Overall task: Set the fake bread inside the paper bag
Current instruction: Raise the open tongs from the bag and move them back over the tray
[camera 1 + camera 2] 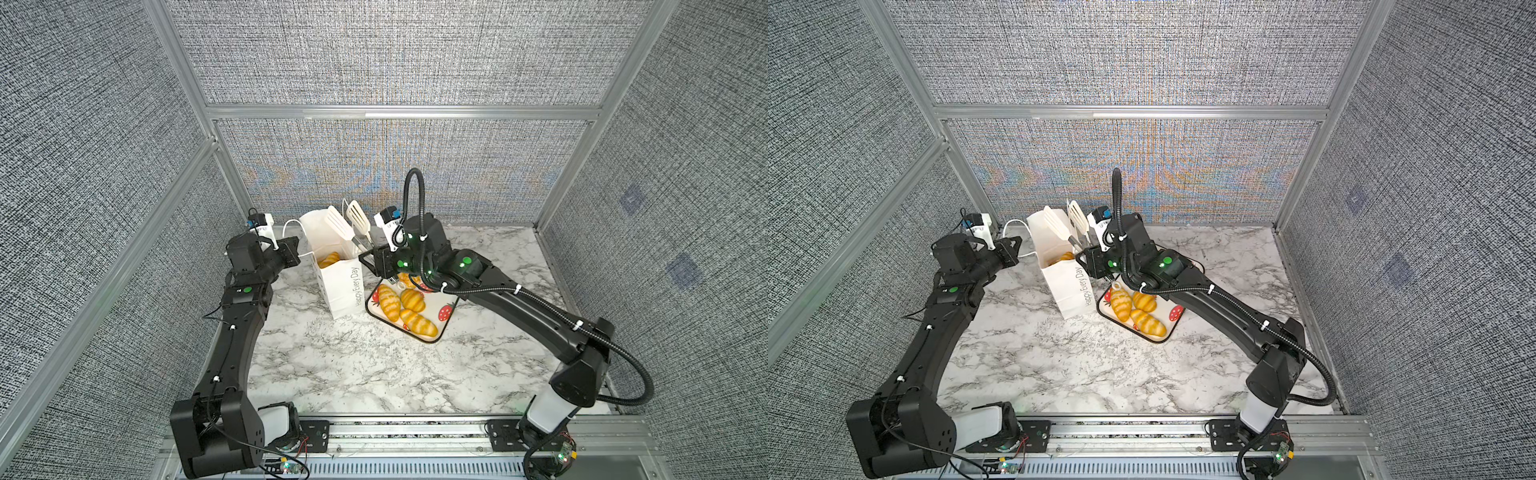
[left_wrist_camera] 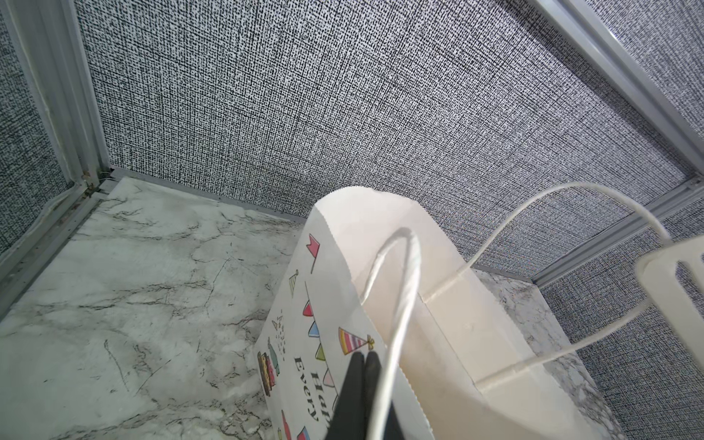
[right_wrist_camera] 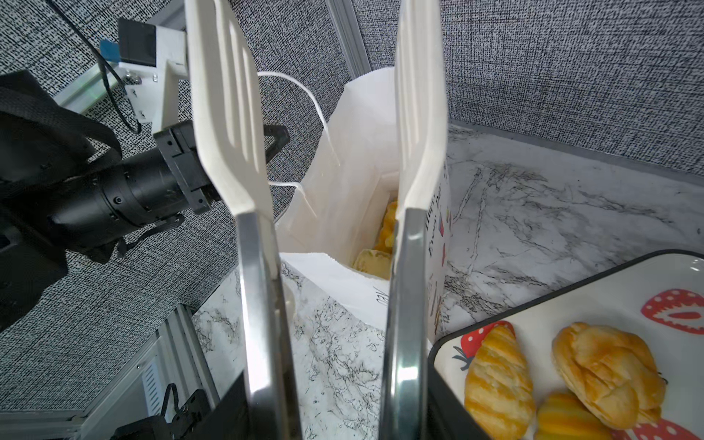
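Top views, tongs (image 1: 334, 222) over paper bag (image 1: 340, 291) rim; tray (image 1: 434, 305) beside

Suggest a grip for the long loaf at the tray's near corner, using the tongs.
Clamp the long loaf across its middle, with one blade of the tongs on each long side, coming straight down from above. It lies flat and diagonal on the tray, and its far end crowds the neighbouring rolls. Biasing toward the free end near the rim is probably safer.

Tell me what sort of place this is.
Likely a robot test booth, not a kitchen: grey fabric panels in aluminium framing enclose a marble-print table, and two arms are mounted on a rail in front.
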You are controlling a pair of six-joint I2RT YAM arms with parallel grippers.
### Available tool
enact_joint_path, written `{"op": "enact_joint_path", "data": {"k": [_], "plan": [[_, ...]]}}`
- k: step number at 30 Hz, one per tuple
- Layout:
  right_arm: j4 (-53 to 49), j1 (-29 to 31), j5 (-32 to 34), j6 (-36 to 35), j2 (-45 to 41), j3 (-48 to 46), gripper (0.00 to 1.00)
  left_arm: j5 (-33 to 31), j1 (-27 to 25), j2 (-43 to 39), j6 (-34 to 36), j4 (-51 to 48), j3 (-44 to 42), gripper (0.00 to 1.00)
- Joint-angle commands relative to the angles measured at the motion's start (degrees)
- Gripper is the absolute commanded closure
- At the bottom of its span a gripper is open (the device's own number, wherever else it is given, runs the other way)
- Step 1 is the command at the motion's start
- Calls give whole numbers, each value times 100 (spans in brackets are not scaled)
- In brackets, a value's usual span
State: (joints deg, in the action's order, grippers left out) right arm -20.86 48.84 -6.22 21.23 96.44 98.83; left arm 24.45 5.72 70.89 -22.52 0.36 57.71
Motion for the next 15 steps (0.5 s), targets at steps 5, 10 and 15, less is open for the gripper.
{"op": "enact_joint_path", "data": {"k": [5, 10, 15], "plan": [[8, -54, 319, -128, -269, -61, 49, 55, 5, 2, 29, 151, -32, 100], [3, -187, 487, -107, -523, -284, 49, 45, 9, 11, 29, 140, -32, 100], [13, -420, 635, -54, -799, -580, 49, 44, 9, 17, 29, 144, -31, 100]]}}
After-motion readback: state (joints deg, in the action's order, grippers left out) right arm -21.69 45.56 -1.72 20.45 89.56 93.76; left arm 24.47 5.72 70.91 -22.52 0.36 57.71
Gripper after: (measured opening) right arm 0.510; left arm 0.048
